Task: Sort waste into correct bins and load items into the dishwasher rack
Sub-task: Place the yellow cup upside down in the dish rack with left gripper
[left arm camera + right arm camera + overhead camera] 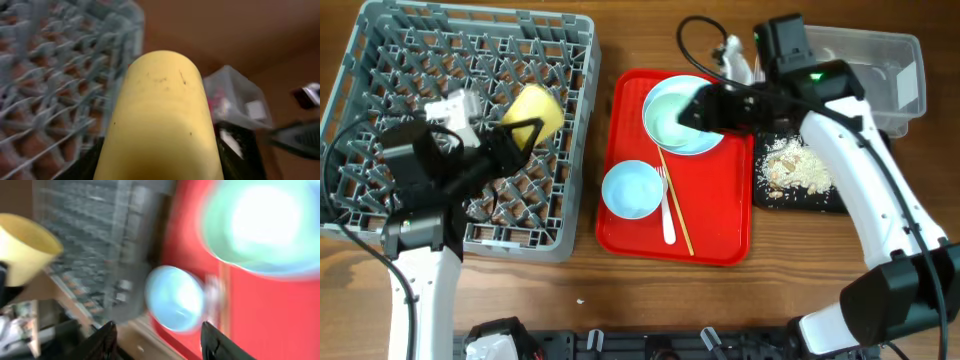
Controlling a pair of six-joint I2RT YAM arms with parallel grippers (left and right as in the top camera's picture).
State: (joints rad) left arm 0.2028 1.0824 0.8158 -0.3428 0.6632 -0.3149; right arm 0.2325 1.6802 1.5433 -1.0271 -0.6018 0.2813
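My left gripper (523, 132) is shut on the small yellow cup (538, 110) and holds it over the right part of the grey dishwasher rack (380, 60). The cup fills the left wrist view (160, 100). My right gripper (692, 108) is open and empty, hovering over a pale green-blue round dish (670, 125) at the back of the red tray (720, 230). In the right wrist view its fingers (160, 340) frame a small pale blue bowl (175, 297). That bowl (631, 188), a white fork (668, 215) and a chopstick (678, 215) lie on the red tray.
A black tray (820, 200) holding whitish crumbs (795, 168) sits right of the red tray. A clear tub (880, 60) stands behind it, also seen in the left wrist view (235, 97). A cable on my right arm loops above the back edge of the red tray.
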